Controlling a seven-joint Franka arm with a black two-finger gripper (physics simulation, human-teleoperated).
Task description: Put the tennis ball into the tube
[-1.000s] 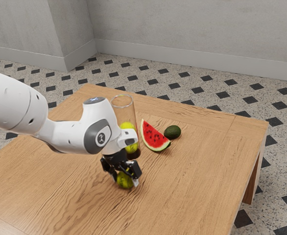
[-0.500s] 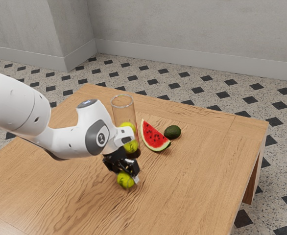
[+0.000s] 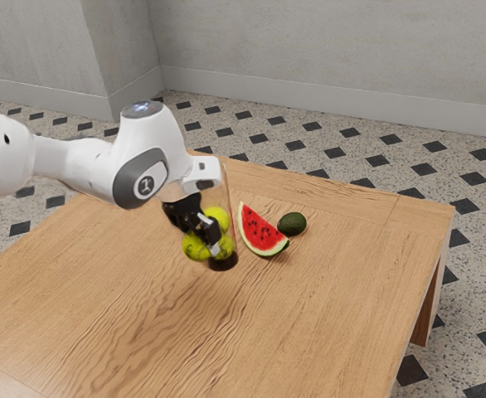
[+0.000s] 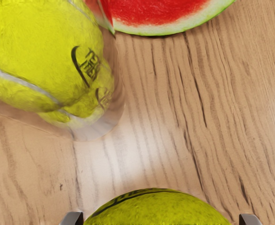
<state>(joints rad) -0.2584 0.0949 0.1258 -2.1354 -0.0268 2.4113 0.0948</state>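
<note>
Exterior view: you see the black two-finger gripper (image 3: 201,242) at the end of the white jointed arm (image 3: 70,168), clamped on a round yellow-green tennis ball (image 3: 194,249). The ball is held above the brown wood-grained table (image 3: 334,307), outside the tube and on the side of it nearer the camera. Behind the gripper you find the tall, clear, cylindrical tube (image 3: 228,197), standing upright on its dark base (image 3: 223,262). Two more yellow-green balls are inside it, an upper ball (image 3: 219,219) above a lower ball (image 3: 225,246). The tube's rim is largely hidden from you by the hand.

Toward the exterior view's right of the tube, note a wedge of watermelon (image 3: 260,235) with red flesh, dark seeds and a pale-and-green rind; just beside it is a dark green, oval avocado (image 3: 292,223). The speckled floor (image 3: 359,176) with dark diamond insets and the plain grey wall (image 3: 334,58) form the background.

Wrist view: you see the held ball, marked with dark lettering, between the two fingertips (image 4: 72,218), one on either side. Bare wood shows between that ball and the tube's transparent wall, through which you can make out the enclosed balls, one bearing a pale seam and a dark printed mark.
</note>
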